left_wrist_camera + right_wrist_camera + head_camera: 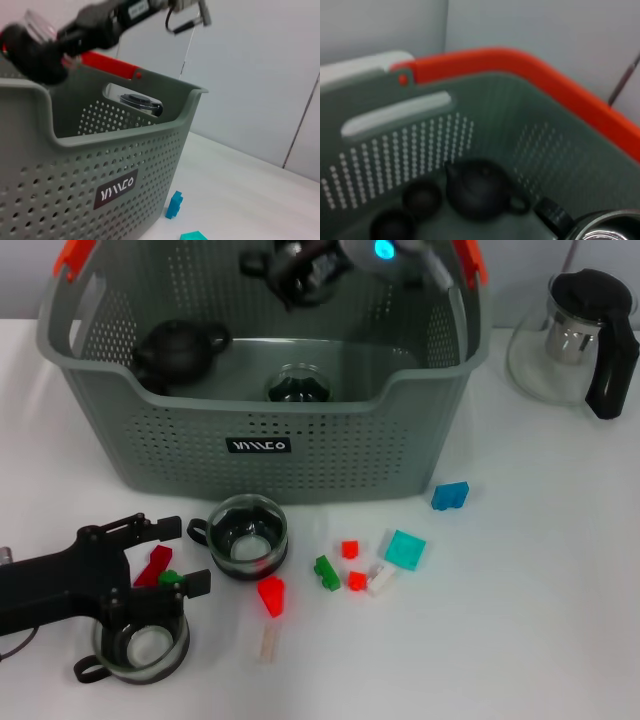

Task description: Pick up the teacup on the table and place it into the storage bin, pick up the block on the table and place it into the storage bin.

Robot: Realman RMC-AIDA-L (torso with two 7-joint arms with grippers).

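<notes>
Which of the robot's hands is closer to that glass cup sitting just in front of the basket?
Left. The left gripper is beside the glass teacup on the table; the right gripper hangs above the storage bin, farther back.

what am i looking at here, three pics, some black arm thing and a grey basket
It is a two-armed robot, photographed by three cameras at once. The head camera looks down on a white table. The other two pictures come from cameras on its wrists.

The left gripper hangs low over the table, between two glass teacups and. Small coloured blocks lie scattered nearby. The right gripper is up above the grey storage bin, which already holds a dark teapot and some cups. A glass pitcher stands off to the right.
</notes>
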